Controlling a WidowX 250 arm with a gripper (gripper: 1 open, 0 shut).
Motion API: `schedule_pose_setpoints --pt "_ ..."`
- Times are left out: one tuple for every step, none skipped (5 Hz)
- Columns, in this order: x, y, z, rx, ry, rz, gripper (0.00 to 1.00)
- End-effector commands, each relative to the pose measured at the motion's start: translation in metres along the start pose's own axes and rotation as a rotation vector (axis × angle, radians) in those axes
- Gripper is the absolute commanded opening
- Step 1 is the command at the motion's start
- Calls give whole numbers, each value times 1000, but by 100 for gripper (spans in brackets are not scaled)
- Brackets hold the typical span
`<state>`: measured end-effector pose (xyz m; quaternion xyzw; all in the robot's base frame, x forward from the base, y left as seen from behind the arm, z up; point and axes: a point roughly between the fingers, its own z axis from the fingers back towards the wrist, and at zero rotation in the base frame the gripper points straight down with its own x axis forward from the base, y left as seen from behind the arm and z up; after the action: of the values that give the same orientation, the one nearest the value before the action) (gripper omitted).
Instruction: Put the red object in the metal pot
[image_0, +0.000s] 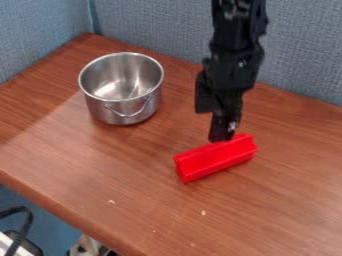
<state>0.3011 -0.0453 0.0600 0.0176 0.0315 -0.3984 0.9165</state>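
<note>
Wooden table (80, 165) seen from above and in front, blue wall behind. Toward the back left, a small shiny metal pot (122, 88), upright, empty inside, small handle facing the near side. Toward the right of centre, a bright red object (215, 158), an elongated plastic block with a raised ridge along its far edge, lying flat on the wood at a slight diagonal, well apart from the pot. Directly above the block's far edge, a black gripper (225, 125) pointing straight down from a dark arm, seen nearly edge-on, jaws spread wide and holding nothing. Fingertips just above the block, apparently not touching, though the exact gap is hard to tell.

Task barely begun: nothing grasped, nothing lifted, pot empty. Left to do, by judgement: descend around the block, close on it, lift, carry it back and left over the pot, release inside.
</note>
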Motion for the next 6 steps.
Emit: schedule_pose_setpoints --pt "-4 -6 -1 32 -53 -8 100" --pt "-13 -12 -11 48 -64 -13 100" --pt "-8 -16 -20 67 -97 36 100" --pt "0 -17 -23 73 -119 80 100" --pt "-15 -10 -28 72 -123 118 0" --pt "-29 14 -28 62 -118 201 0"
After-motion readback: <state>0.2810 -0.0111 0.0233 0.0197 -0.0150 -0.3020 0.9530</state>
